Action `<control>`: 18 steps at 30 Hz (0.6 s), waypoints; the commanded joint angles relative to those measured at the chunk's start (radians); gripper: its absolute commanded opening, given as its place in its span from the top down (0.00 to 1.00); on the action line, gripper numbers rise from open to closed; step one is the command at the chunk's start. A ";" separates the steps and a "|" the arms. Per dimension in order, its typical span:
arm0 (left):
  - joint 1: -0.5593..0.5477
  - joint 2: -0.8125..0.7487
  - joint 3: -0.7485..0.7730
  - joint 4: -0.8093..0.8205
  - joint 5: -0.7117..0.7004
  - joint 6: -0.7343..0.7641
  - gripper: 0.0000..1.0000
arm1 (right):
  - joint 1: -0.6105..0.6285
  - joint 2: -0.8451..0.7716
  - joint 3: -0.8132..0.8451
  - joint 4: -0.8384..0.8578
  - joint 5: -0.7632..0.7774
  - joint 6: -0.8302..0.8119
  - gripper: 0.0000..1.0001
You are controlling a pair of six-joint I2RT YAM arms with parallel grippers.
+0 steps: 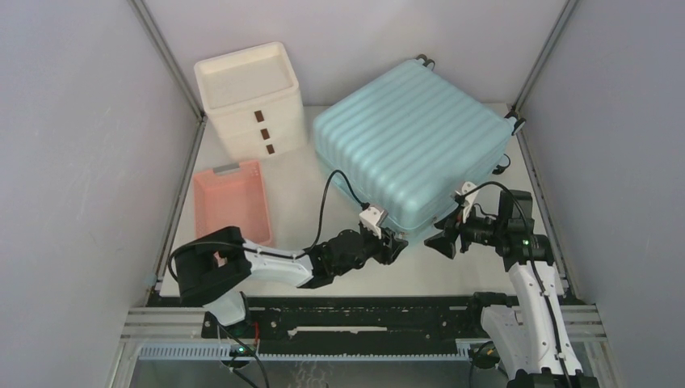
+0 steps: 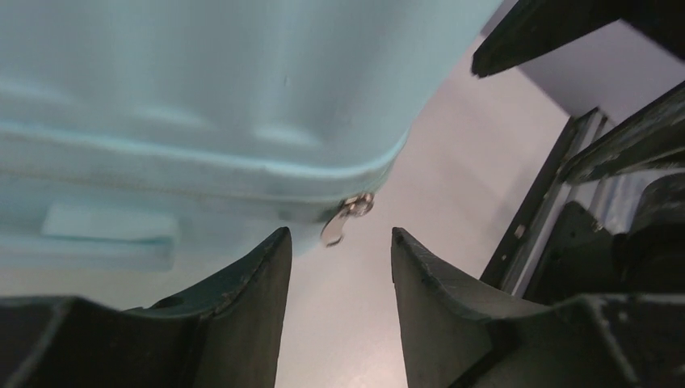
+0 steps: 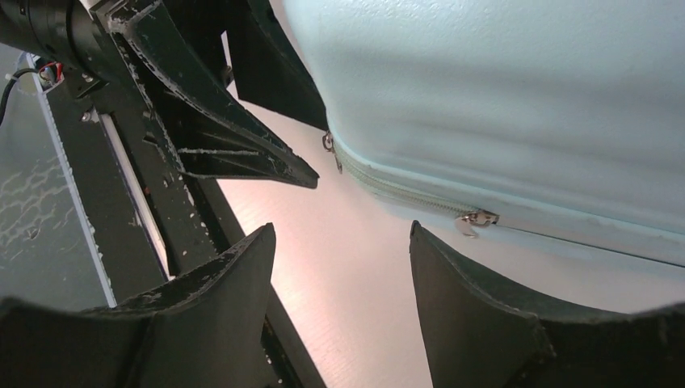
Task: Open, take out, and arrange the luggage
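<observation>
Your left gripper [image 2: 339,242] stands partly open with nothing between its fingers. A small metal zipper pull [image 2: 345,218] hangs just beyond the tips and in line with the gap, which looks to be why the arm reaches low across the table [image 1: 299,194] to the case's near corner. Your right gripper [image 3: 342,234] is open somewhat wider and also empty. It faces the same corner from the other side, close to the left fingers [image 3: 242,153] but apart from them. A second zipper pull [image 3: 476,220] dangles a little past its right-hand tip. With both tools at that corner, you appear to be set up for the opening step, and neither pull is gripped yet.

Outward from there is the luggage [image 1: 408,137] — a large pale blue hard-shell case with a ribbed top, lying flat and slightly skewed on the right rear part of the table. Its zip seam is open between the two pulls at the near corner, but the lid looks shut. Small dark wheels show at its far edge. A white drawer box [image 1: 246,97] stands to its left, and a pink basket [image 1: 232,202] sits in front of that box — both well apart from the grippers.
</observation>
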 commanded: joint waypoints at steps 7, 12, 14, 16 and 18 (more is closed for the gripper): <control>-0.023 0.047 0.077 0.065 -0.102 -0.087 0.55 | -0.047 -0.015 0.006 0.087 -0.057 0.033 0.30; -0.037 0.046 0.095 0.049 -0.133 -0.103 0.65 | -0.062 -0.015 0.006 0.085 -0.068 0.030 0.30; -0.042 0.040 0.097 0.047 -0.148 -0.108 0.69 | -0.064 -0.014 0.006 0.085 -0.069 0.031 0.30; -0.046 0.034 0.096 0.047 -0.159 -0.114 0.70 | -0.068 -0.013 0.006 0.085 -0.070 0.029 0.30; -0.048 0.030 0.095 0.048 -0.162 -0.120 0.75 | -0.072 -0.012 0.006 0.085 -0.073 0.030 0.30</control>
